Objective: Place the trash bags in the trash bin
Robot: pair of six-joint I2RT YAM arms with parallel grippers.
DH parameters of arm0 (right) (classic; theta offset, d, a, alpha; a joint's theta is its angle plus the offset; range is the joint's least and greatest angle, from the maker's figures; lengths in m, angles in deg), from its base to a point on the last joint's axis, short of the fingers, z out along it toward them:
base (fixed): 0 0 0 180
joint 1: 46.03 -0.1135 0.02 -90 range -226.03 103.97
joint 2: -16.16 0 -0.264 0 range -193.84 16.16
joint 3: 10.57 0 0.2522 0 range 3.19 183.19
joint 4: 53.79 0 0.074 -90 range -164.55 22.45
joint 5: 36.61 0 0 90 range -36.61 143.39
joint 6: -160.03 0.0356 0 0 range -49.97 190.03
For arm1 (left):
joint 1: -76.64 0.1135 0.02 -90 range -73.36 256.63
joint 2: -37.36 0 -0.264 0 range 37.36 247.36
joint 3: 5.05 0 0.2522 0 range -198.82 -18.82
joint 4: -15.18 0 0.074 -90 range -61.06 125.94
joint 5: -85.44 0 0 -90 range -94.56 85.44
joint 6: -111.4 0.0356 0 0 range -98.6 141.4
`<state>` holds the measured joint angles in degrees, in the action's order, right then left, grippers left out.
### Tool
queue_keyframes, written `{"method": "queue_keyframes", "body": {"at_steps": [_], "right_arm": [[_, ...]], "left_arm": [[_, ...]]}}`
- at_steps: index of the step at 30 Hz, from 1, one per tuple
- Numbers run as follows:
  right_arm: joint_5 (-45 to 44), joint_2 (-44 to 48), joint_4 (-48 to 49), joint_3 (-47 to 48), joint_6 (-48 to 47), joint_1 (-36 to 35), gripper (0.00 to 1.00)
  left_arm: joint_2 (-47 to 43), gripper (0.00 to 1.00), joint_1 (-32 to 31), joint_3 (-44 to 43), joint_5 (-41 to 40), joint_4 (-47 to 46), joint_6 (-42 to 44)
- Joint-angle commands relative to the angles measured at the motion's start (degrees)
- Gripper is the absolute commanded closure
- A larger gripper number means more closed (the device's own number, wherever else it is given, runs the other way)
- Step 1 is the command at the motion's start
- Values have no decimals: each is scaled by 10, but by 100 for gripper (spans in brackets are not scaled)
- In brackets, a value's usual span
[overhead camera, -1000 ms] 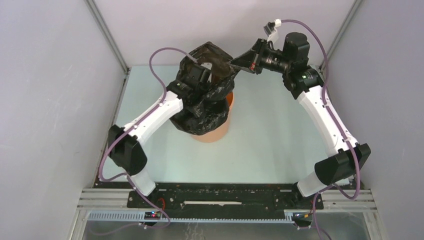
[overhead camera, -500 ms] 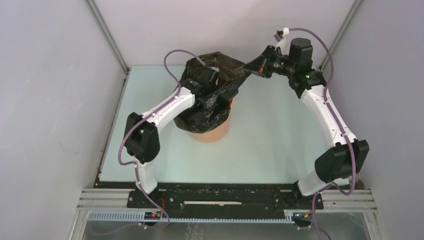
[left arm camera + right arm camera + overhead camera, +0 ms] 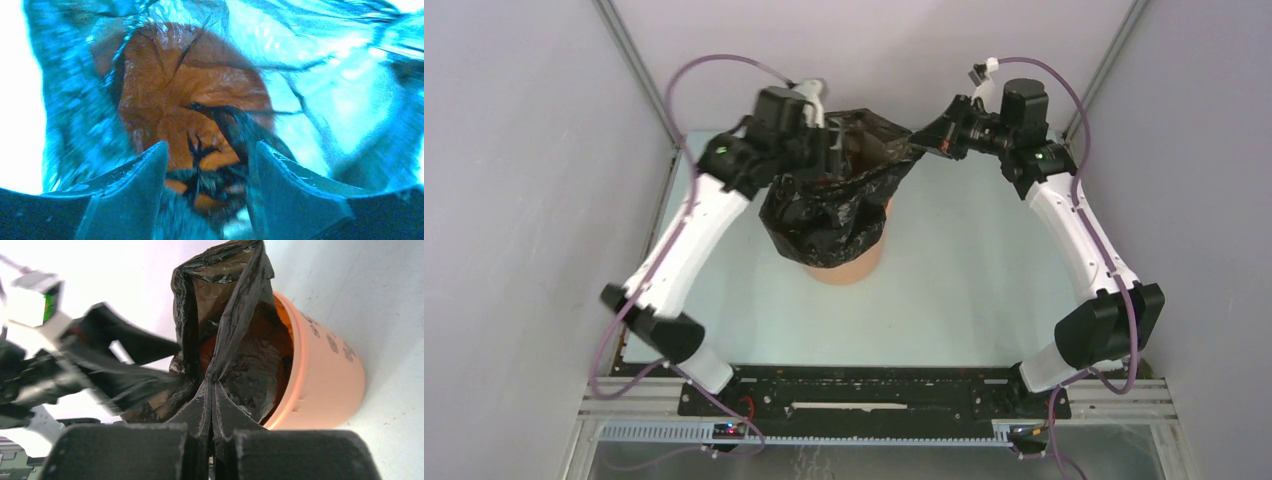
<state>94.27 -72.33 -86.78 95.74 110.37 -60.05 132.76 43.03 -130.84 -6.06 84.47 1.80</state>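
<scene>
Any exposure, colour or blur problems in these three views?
Left wrist: heavy blue cast, blown-out white left edge, the trash bin seen hazily through the trash bag film. Right wrist: upper left washed out, left arm smeared by motion. Top external: evenly lit, mostly sharp.

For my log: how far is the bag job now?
Partly done: the black bag sits partly in the orange bin, draped over its rim. In hand: right pincer pinches one edge; left pincer is open at the mouth. Left: pushing the rest in.
</scene>
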Motion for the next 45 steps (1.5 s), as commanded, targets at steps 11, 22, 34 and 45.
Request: {"method": "queue_keyframes", "body": {"at_steps": [11,22,34,45], "right_arm": [[42,55,44,0,30,5,100],[39,62,56,1,47,5,100],[29,67,56,1,42,4,100],[20,48,70,-4,-1,-5,100]], "left_arm": [[-261,0,58,113,-5,134,-208],[-316,10,97,364,188,-153,-276],[-184,85,104,144,124,-135,-175],[-115,100,110,177,126,-233,-105]]}}
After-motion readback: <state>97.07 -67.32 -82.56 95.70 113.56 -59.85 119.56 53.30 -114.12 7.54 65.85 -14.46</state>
